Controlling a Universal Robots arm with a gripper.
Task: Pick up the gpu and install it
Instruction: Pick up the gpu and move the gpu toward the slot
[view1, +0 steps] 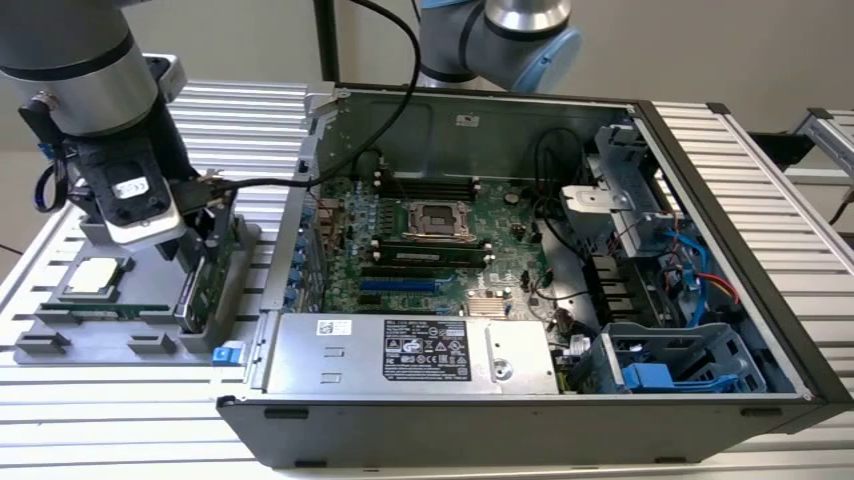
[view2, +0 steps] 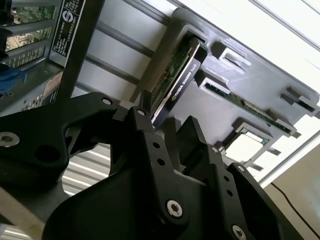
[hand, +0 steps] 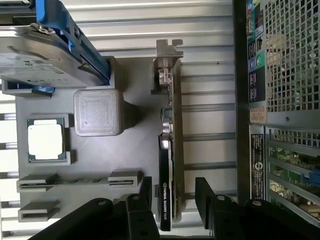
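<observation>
– gpu (hand: 166, 170) position check: where is it sitting?
– It is standing on edge in a slot of the grey holder tray (hand: 137, 135), with its silver bracket (hand: 165, 65) at one end. In the exterior view the tray is lying on the ribbed worktop (view1: 254, 110), at about 9 o'clock from the open computer case (view1: 534, 435).
– And the gripper (hand: 172, 187)?
– It is hanging directly over the gpu with its fingers spread, one on either side of the upper edge. The first wrist view is showing a gap on each side, so I am logging no contact.
– What else is lying in the tray?
– A processor chip (hand: 46, 141), a memory stick (hand: 75, 181) and a hard drive (hand: 40, 55) with blue rails, each sitting in its own recess, apart from the gpu.
– Case?
– Lying open, motherboard (view1: 427, 230) facing up; the gpu is sitting outside it.
</observation>
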